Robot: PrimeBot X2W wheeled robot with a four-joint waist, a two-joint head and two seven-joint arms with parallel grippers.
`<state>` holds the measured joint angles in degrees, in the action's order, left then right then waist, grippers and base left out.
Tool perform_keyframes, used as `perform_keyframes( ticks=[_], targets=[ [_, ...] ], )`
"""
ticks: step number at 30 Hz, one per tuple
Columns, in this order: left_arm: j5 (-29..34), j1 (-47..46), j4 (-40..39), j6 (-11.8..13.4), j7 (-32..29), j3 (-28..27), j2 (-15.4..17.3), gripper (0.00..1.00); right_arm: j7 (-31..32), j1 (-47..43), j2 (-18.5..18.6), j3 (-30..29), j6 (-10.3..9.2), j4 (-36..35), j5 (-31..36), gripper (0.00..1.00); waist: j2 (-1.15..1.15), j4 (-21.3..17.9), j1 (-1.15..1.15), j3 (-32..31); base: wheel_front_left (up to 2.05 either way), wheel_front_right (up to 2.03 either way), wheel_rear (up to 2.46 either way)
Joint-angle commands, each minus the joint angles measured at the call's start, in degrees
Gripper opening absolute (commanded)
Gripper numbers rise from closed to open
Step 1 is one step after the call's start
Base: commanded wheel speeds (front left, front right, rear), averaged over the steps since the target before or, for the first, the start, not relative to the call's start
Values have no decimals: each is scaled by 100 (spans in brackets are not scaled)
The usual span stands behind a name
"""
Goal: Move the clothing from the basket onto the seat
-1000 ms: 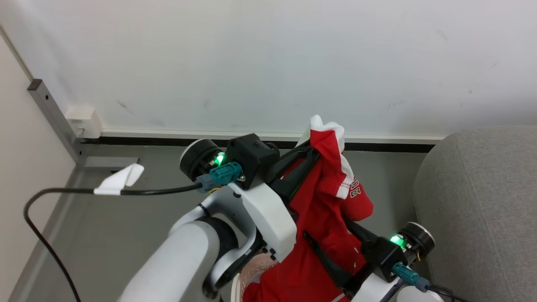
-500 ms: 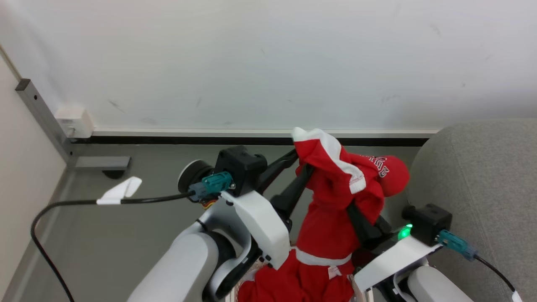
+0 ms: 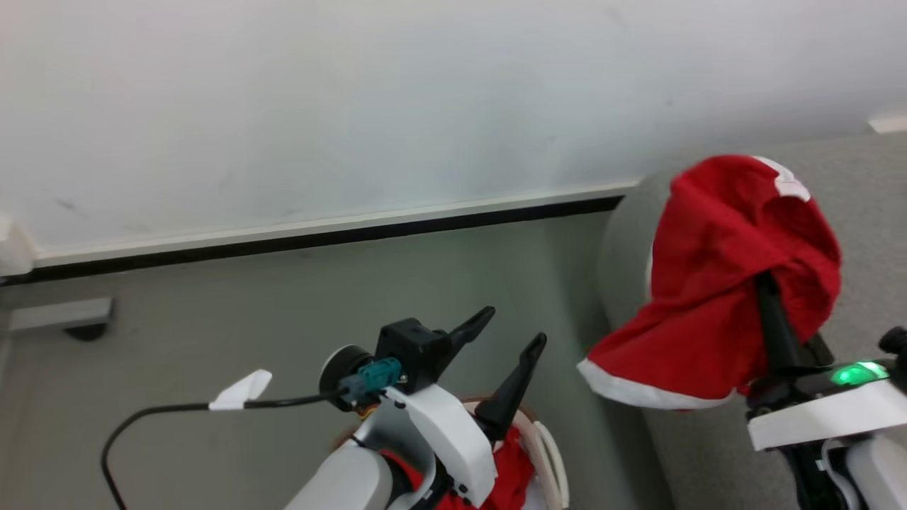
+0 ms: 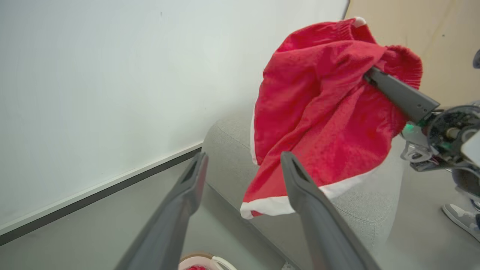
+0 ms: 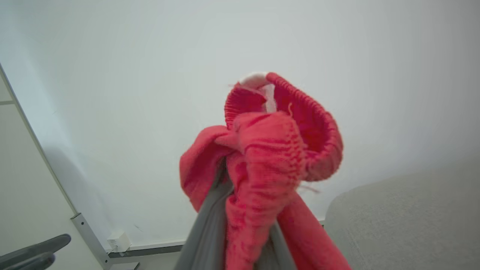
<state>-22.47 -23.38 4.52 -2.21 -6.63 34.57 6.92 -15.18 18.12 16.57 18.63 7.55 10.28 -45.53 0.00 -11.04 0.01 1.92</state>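
Right gripper (image 3: 769,304) first: clenched, both long dark fingers pinched together on the bright red soft fabric garment with white stripe trim (image 3: 716,283). The cloth bunches over the fingertips and hides them, and in the right wrist view its ribbed waistband (image 5: 300,123) curls up past the tips. From the grip the rest falls back along the fingers and away to the left gripper's side, white hem lowest. Under and behind it lies the large light grey fabric-upholstered sofa (image 3: 708,453), its rounded end right below the hanging cloth. I can't tell whether the hem touches the upholstery.

Over to my left gripper (image 3: 515,326): released, fingers spread wide, nothing between them, tips pointing up toward the white wall (image 3: 354,106). In its wrist view the red garment hangs just beyond its right-hand finger (image 4: 300,187), apart from it. Directly below this gripper and its pale forearm sits the oval cream-white plastic laundry basket with a brown rim (image 3: 549,453), more red fabric (image 3: 514,467) showing inside. A black cable with a white tag (image 3: 241,389) trails off the left wrist over the grey floor (image 3: 212,319).
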Motion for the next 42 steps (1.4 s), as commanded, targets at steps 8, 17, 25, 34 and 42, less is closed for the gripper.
perform_keyframes(
  ticks=[8,17,25,34,42],
  targets=[
    [116,-131,151,-75,286,193,-108,100,4,-287,313,-651,-12,-258,208,0,0,-839,-1,299,0,0,0],
    [313,-507,-13,-167,177,399,-57,100,4,-97,283,-1146,-12,-361,422,0,0,-967,-1,1037,0,0,0],
    [493,-1113,-397,-330,-28,616,65,100,5,1127,372,-1660,-12,187,624,0,0,-630,-1,2137,0,0,0],
    [671,-2035,-661,-442,-79,668,241,100,272,3849,931,-3135,-11,1750,1377,0,0,-115,-1,3417,0,0,0],
    [634,-2510,-590,-466,69,623,199,100,189,5375,1069,-4477,-12,3125,3231,0,0,259,-1,3976,0,0,0]
  ],
)
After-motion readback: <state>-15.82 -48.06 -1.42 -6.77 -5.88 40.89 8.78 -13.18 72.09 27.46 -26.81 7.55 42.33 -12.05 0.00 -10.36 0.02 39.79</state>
